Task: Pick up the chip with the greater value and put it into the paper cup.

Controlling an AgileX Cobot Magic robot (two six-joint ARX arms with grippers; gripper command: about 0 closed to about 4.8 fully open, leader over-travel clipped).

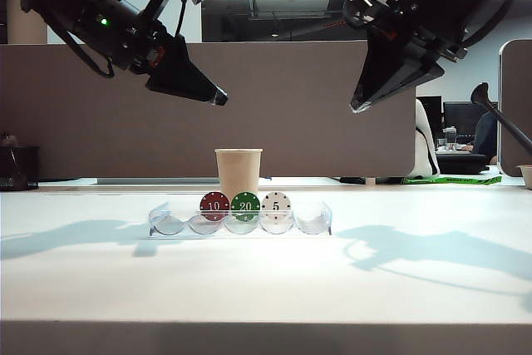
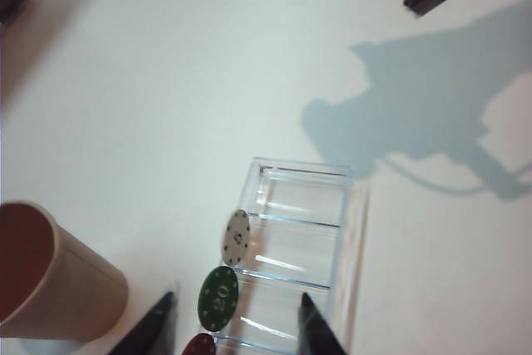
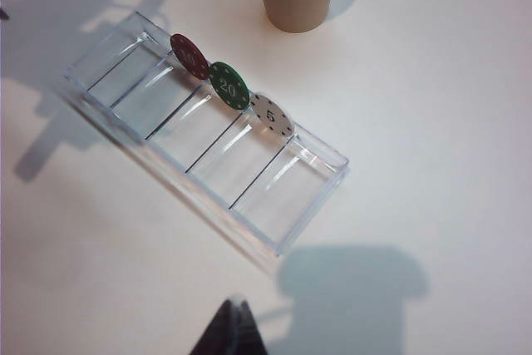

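Note:
The green "20" chip (image 1: pixel 245 204) stands on edge in a clear tray (image 1: pixel 314 222), between a red "10" chip (image 1: pixel 214 204) and a white "5" chip (image 1: pixel 276 204). The tan paper cup (image 1: pixel 238 170) stands upright just behind the tray. My left gripper (image 1: pixel 218 97) hangs high above and left of the cup. In the left wrist view the left gripper (image 2: pixel 237 296) is open and empty, with the green chip (image 2: pixel 218 298) and cup (image 2: pixel 58 280) far below. My right gripper (image 1: pixel 356 107) hovers high on the right. The right wrist view shows the right gripper (image 3: pixel 237 302) shut and empty.
The tray (image 3: pixel 274 205) has several slots, and the outer ones hold nothing. A grey partition (image 1: pixel 291 106) runs behind the table. The arms cast shadows on the white tabletop (image 1: pixel 266 288) on both sides of the tray.

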